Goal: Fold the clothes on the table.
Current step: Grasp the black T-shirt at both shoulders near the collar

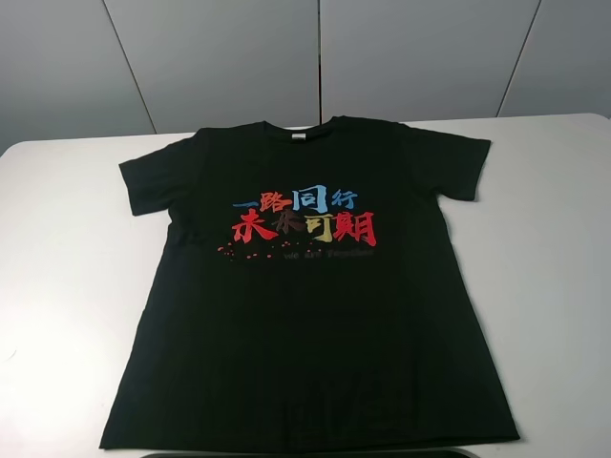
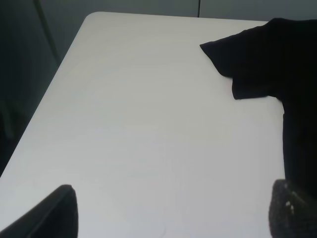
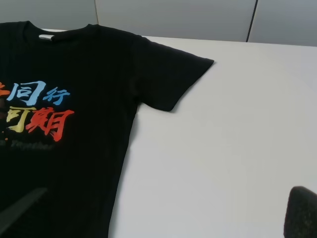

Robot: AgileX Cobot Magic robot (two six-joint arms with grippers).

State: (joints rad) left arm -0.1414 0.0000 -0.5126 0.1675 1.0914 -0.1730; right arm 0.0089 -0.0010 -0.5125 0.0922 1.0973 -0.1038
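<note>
A black T-shirt [image 1: 305,286] with red, blue and yellow characters printed on the chest lies flat and face up on the white table [image 1: 67,267], collar at the far side. Neither gripper shows in the exterior high view. In the left wrist view my left gripper [image 2: 171,213] is open and empty above bare table, with the shirt's left sleeve [image 2: 252,59] ahead of it. In the right wrist view my right gripper [image 3: 161,213] is open and empty over the shirt's side edge, with the right sleeve [image 3: 173,74] ahead of it.
Grey wall panels [image 1: 305,57] stand behind the table's far edge. The table's left edge and far left corner [image 2: 89,20] show in the left wrist view. A dark strip [image 1: 315,452] lies at the near edge, below the hem.
</note>
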